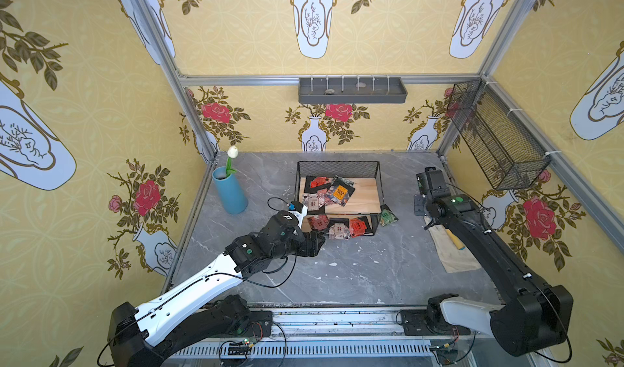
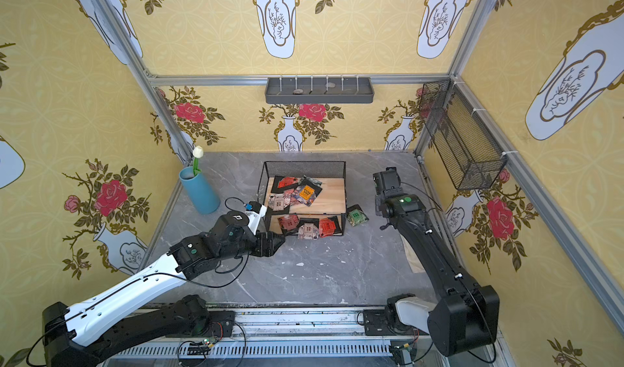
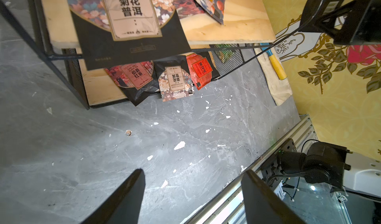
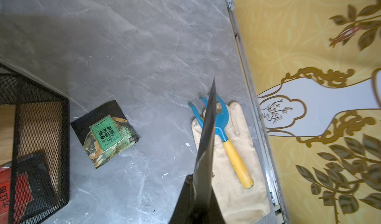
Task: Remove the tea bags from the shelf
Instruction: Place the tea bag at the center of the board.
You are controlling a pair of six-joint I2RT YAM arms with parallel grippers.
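The shelf [image 1: 337, 167] stands mid-table, black mesh round two wooden boards. Several tea bags lie on its upper board, among them an orange one [image 1: 341, 193] and a beige one [image 3: 132, 17] overhanging the front edge. Three more, pink [image 3: 137, 75], beige [image 3: 176, 80] and red [image 3: 201, 70], stick out of the lower tier. A green tea bag [image 4: 106, 133] lies on the table beside the shelf. My left gripper [image 3: 194, 171] hangs open and empty at the shelf's front left corner. My right gripper [image 4: 199, 176] is shut on a dark tea bag [image 4: 208, 130] seen edge-on.
A blue vase [image 1: 229, 191] with a white tulip stands left of the shelf. A cream glove [image 4: 237, 171] with a blue-and-yellow hand fork [image 4: 224, 142] lies by the right wall. A grey tray [image 1: 351, 90] and a mesh basket [image 1: 493, 136] hang on the walls.
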